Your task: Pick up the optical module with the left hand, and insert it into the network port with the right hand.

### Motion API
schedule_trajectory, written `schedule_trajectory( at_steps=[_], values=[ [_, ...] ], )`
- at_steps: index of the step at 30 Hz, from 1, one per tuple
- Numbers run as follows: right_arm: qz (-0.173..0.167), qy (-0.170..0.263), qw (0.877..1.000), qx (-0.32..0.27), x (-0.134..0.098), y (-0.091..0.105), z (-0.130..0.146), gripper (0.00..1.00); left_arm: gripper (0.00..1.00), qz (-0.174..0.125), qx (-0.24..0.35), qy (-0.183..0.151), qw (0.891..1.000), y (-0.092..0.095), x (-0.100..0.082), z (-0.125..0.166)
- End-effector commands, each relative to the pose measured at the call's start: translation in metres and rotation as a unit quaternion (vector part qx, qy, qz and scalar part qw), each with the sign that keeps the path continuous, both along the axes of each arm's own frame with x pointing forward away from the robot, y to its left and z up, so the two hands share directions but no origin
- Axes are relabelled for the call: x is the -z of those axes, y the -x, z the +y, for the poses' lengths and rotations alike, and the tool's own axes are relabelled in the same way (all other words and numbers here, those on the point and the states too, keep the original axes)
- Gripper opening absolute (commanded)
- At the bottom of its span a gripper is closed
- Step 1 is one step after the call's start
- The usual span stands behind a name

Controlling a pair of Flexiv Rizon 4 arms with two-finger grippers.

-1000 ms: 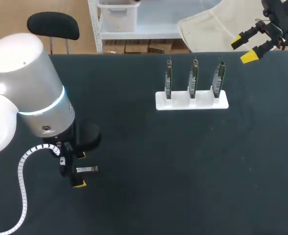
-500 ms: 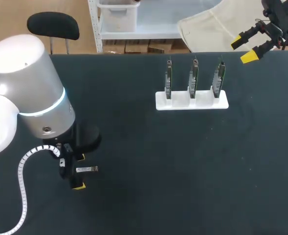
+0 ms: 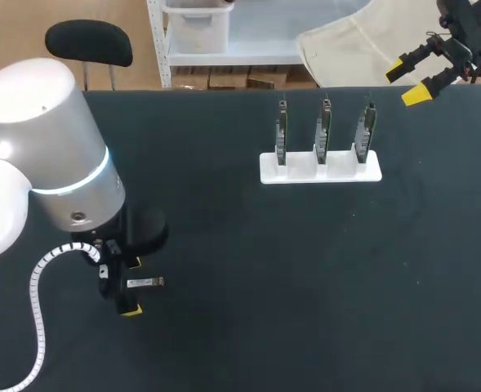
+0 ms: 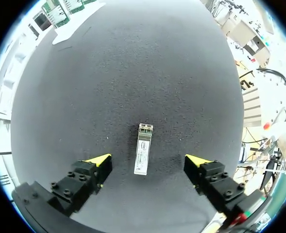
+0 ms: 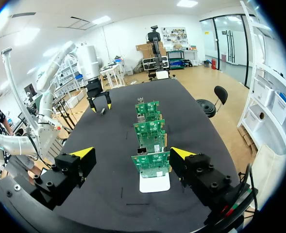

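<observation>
- Our left gripper (image 4: 148, 161) is spread wide and holds nothing; its two yellow-tipped fingers stand down close to the black table (image 4: 133, 73), one on each side of the optical module (image 4: 143, 156).
- The module lies flat on the table in the gap between those fingers. It sits roughly midway and clear mat shows on both sides, so neither finger touches it.
- In the left wrist view its long body points out along the line of the fingers, with the metal end farther from the wrist.
- In the head view the module (image 3: 144, 282) shows as a small silver bar between the left gripper's (image 3: 131, 284) two yellow tips, near the table's near left part.
- Our right gripper (image 3: 406, 82) is also open and empty. It hangs at the far right corner of the table, well apart from the module.
- A white holder (image 3: 321, 167) sits on the far middle of the table and carries three upright circuit boards (image 3: 324, 129) in a row.
- In the right wrist view the boards (image 5: 150, 162) line up ahead of the right gripper's (image 5: 132, 153) open fingers, with the nearest board seen between the two tips.
</observation>
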State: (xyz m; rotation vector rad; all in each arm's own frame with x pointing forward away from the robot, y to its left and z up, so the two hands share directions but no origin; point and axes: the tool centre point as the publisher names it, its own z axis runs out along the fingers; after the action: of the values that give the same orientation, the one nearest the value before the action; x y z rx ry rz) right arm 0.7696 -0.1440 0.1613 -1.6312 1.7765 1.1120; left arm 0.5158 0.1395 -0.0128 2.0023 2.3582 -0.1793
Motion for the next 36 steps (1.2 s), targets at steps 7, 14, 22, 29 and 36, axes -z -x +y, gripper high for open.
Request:
schedule_trajectory(
  at_steps=[7, 14, 22, 29, 36],
  values=[
    [-0.001, 0.000, 1.000, 0.001, 0.000, 0.001, 0.000, 1.00, 0.00, -0.001, 0.000, -0.005, 1.000, -0.001, 0.001, 0.002],
    [-0.001, 0.000, 1.000, 0.001, 0.000, 0.001, 0.000, 1.00, 0.00, 0.005, -0.006, -0.010, 1.000, 0.001, 0.002, 0.004],
    [-0.001, 0.000, 1.000, 0.001, 0.000, 0.001, 0.000, 1.00, 0.00, 0.003, -0.013, -0.021, 1.000, 0.001, 0.001, 0.005],
    [-0.001, 0.000, 1.000, 0.001, 0.000, 0.001, 0.000, 1.00, 0.00, -0.044, -0.034, 0.015, 0.998, -0.025, -0.024, 0.000],
    [-0.001, 0.000, 1.000, 0.001, 0.000, 0.001, 0.000, 1.00, 0.00, -0.105, -0.027, 0.065, 0.992, -0.061, -0.065, -0.019]
  ],
)
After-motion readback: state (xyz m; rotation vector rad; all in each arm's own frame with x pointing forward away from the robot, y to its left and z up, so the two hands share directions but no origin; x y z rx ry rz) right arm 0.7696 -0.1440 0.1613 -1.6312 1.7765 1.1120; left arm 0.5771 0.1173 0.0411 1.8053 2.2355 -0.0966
